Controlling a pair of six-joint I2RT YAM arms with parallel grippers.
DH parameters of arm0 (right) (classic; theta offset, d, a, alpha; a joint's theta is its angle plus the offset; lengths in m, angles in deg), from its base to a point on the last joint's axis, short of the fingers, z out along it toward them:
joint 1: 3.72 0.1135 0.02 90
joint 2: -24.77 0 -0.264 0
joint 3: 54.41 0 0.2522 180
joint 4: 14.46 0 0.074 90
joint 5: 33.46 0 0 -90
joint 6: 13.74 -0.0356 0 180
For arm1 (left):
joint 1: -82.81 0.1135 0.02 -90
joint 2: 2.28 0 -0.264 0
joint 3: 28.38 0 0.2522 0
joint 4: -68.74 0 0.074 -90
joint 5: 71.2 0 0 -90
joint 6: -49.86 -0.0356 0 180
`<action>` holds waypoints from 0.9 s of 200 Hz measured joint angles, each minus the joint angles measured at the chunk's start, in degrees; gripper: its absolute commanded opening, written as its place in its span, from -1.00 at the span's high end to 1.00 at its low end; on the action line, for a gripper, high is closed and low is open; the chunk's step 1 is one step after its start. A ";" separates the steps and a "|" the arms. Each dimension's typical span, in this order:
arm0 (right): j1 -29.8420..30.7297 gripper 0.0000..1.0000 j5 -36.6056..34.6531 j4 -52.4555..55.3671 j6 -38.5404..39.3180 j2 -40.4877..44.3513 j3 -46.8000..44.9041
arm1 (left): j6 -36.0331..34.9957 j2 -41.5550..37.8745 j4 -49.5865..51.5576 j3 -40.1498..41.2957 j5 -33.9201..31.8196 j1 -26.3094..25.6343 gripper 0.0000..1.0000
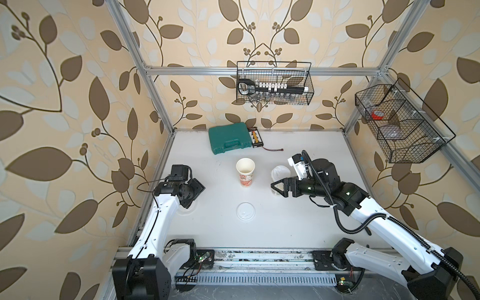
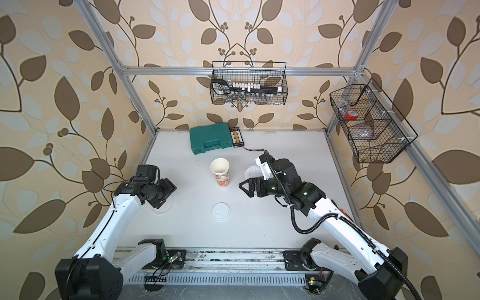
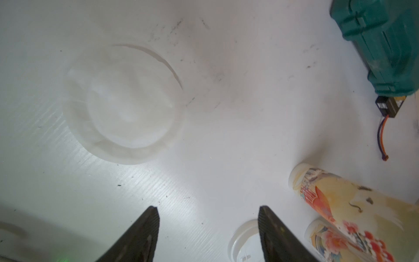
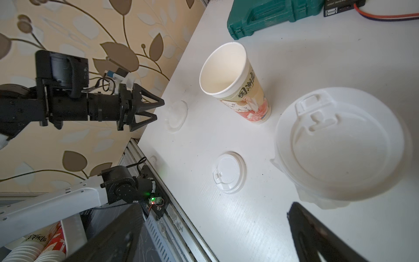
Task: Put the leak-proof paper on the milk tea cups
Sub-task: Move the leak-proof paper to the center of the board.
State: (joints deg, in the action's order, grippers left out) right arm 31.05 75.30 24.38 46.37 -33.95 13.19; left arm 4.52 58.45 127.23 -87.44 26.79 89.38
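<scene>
A leak-proof paper (image 3: 127,106), a faint translucent round film, lies flat on the table near its left edge (image 4: 176,113). My left gripper (image 3: 208,208) hovers beside it, open, with nothing between the fingers (image 1: 191,201). A red-orange printed milk tea cup (image 1: 245,171) stands upright and uncovered mid-table (image 4: 235,86). To its right stands another cup (image 1: 279,176), capped by a white lid (image 4: 340,145) with crumpled film (image 4: 317,202) showing under the rim. My right gripper (image 1: 276,188) is open just in front of this cup, holding nothing (image 4: 213,211).
A loose white lid (image 1: 245,211) lies on the table in front of the open cup. A green tool case (image 1: 230,137) and a small black board with a wire (image 1: 255,137) sit at the back. Wire baskets (image 1: 274,83) hang on the frame.
</scene>
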 measured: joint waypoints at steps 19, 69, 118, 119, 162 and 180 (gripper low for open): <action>0.00 -1.00 -0.35 -0.87 0.52 0.33 -0.04 | 0.87 3.43 -2.45 1.49 2.21 5.11 -0.41; -2.67 -1.00 0.48 -1.84 2.10 0.24 -0.98 | 0.66 8.48 -3.72 -0.11 -0.98 16.98 -0.48; -4.66 -1.00 2.10 -2.29 3.41 -1.01 -0.98 | -0.68 15.17 -7.32 -0.59 -4.17 27.17 -0.66; -4.66 -1.00 2.12 -2.32 3.41 -1.07 -0.98 | -0.66 15.32 -7.39 -0.59 -4.15 27.30 -0.66; -4.68 -1.00 2.51 -2.29 3.76 -2.49 -0.98 | -1.16 25.70 -11.45 -0.59 -0.48 29.86 -0.69; -4.81 -1.00 2.54 -2.32 3.87 -2.54 -0.98 | -1.25 26.91 -13.33 -1.25 2.14 29.86 -0.68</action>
State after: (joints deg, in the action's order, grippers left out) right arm 26.24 77.84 22.07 50.24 -36.49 12.21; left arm 3.28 85.36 113.90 -88.69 28.93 119.24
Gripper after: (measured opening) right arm 0.997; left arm 0.841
